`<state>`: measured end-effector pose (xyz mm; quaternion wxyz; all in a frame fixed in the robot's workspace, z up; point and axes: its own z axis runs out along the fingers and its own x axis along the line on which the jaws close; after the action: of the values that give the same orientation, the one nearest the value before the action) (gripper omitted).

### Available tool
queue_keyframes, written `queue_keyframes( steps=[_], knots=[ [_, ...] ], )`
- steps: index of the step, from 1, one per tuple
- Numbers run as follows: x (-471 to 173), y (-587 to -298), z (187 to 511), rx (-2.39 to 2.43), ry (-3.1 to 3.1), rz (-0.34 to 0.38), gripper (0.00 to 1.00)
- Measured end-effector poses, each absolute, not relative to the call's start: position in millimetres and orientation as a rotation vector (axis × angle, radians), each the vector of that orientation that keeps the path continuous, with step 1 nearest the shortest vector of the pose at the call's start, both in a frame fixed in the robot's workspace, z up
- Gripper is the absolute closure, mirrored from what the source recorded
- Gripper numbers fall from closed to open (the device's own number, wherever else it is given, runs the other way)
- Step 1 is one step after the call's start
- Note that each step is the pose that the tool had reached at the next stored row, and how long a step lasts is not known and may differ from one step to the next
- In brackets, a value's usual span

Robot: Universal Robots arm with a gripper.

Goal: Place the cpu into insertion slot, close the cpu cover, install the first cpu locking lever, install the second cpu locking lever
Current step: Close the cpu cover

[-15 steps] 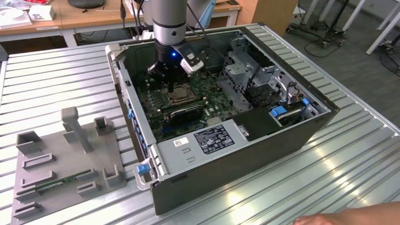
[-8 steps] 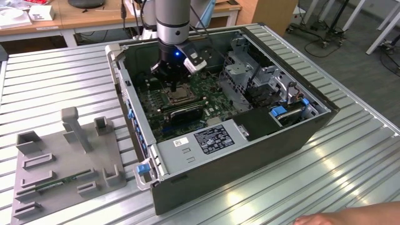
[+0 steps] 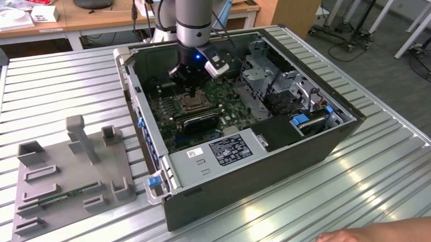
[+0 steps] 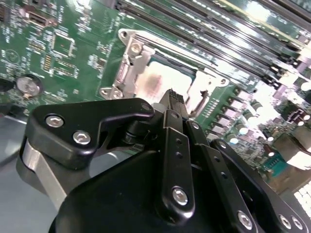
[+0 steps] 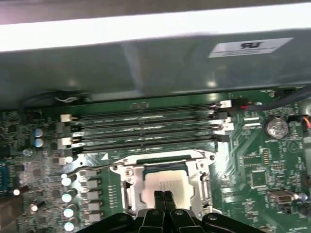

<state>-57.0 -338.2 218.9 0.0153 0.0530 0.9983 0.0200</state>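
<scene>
Over one seated cpu (image 5: 167, 182), one hand (image 5: 163, 194) presses two fingers (image 5: 158, 204) together.

The cpu (image 5: 167, 187) has got a dull silvery metal top, the cpu cover (image 5: 129, 187) is shinier bare metal, the hand (image 4: 173, 96) looks matt black, and the bench (image 3: 336, 191) is ribbed, glossy metal.

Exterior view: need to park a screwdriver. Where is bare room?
The ribbed silver metal table is bare beyond the grey plastic fixture tray, and in front of the open black computer case, short of a hand. Inside the case it is crowded; the black claw hangs over the square CPU socket.
</scene>
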Motion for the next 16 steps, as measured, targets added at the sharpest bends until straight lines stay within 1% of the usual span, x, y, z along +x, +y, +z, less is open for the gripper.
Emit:
queue_keyframes(
  steps=[16],
  knots=[
    [-56.2, -338.2, 217.7, 0.160, 3.091, 0.063, 0.90]
  ],
)
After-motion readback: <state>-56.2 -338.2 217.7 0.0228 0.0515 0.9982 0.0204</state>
